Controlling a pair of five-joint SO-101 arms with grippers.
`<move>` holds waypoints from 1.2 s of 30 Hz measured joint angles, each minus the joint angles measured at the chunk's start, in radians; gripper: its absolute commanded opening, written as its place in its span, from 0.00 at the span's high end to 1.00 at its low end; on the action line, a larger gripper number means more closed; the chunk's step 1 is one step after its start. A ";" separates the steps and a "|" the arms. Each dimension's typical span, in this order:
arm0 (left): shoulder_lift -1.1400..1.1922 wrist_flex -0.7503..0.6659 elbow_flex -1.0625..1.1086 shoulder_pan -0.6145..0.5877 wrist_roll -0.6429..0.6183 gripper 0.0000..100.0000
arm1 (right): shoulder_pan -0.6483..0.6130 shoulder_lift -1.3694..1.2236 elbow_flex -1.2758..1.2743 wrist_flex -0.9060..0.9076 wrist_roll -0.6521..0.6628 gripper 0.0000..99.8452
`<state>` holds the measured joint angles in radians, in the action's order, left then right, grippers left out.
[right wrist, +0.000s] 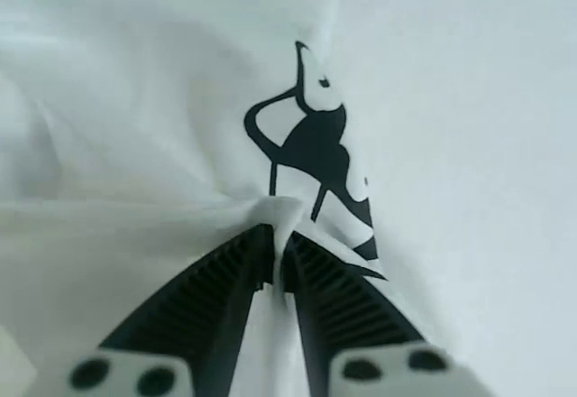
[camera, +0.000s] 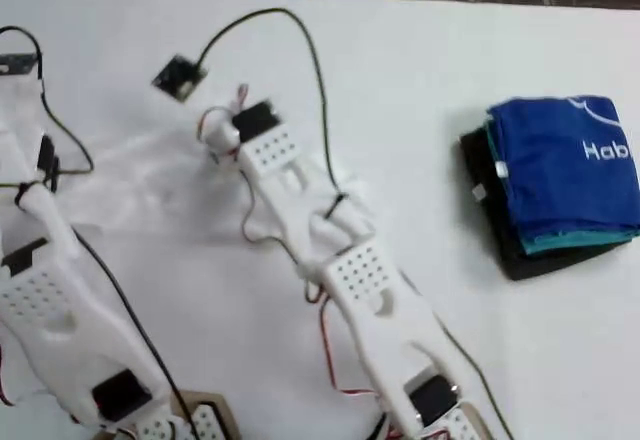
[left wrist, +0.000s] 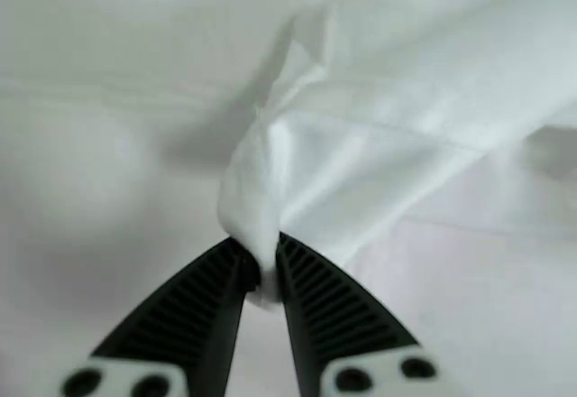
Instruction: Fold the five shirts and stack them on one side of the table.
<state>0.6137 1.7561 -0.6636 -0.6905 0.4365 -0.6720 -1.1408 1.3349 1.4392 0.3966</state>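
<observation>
White shirt [left wrist: 379, 153], creased, bore black print [right wrist: 315, 144]; left gripper [left wrist: 260, 275] and right gripper [right wrist: 278, 266] each clamped a bunched fold of it.

My gripper [right wrist: 276, 257] pinches a raised fold of the white shirt [right wrist: 126, 117], both jaws closed against the cloth. The shirt's black printed graphic [right wrist: 317, 149] sits just past my fingertips, creased along the fold. Beside the cloth lies the white table [right wrist: 487, 99].

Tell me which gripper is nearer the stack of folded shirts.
Right. The right gripper pinches the white shirt mid-table, well short of the stack; the left gripper pinches it farther off, by the opposite edge.
</observation>
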 measured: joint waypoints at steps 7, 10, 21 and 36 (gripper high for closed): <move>0.000 0.000 0.000 0.002 0.000 0.97 | 0.032 0.028 0.255 0.178 0.000 0.98; 0.000 0.000 0.000 0.002 0.000 0.97 | 0.064 0.060 0.285 0.221 0.000 0.98; 0.003 0.000 0.002 0.057 0.000 0.97 | 0.164 0.072 0.295 0.256 0.000 0.98; 0.003 0.006 -0.080 0.103 0.000 0.97 | 0.307 0.491 0.298 0.261 0.104 0.98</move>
<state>0.6168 1.7622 -0.7434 -0.5877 0.4365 -0.3652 -0.6498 1.6326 1.7001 0.5010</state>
